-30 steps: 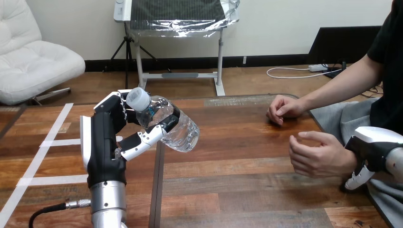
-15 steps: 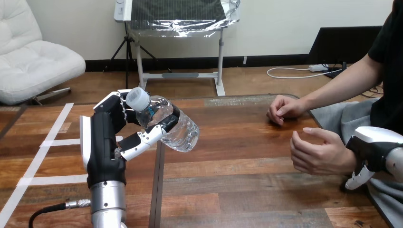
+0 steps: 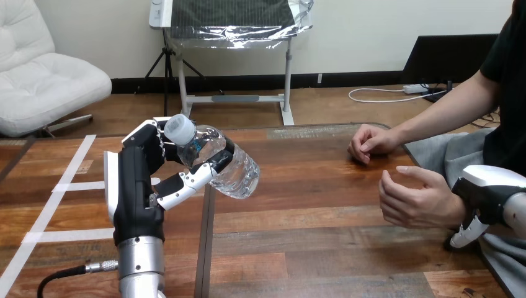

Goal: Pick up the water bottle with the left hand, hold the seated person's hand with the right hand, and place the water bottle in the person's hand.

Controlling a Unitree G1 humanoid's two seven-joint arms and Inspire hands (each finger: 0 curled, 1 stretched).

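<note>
Left hand (image 3: 133,186) has its fingers curled round the water bottle (image 3: 220,162), tipped sideways, up over the worktop's (image 3: 310,236) left half. Right hand (image 3: 485,195) sits beside the person's hand (image 3: 415,200) at the right edge; I cannot tell if it grips.

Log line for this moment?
left hand: shut on clear plastic water bottle, tilted | right hand: beside person's nearer hand | handover: pending

No text, number or sign can be read, a small bluish patch near the neck of the water bottle (image 3: 231,169), at 9 o'clock, too small to be read
</note>
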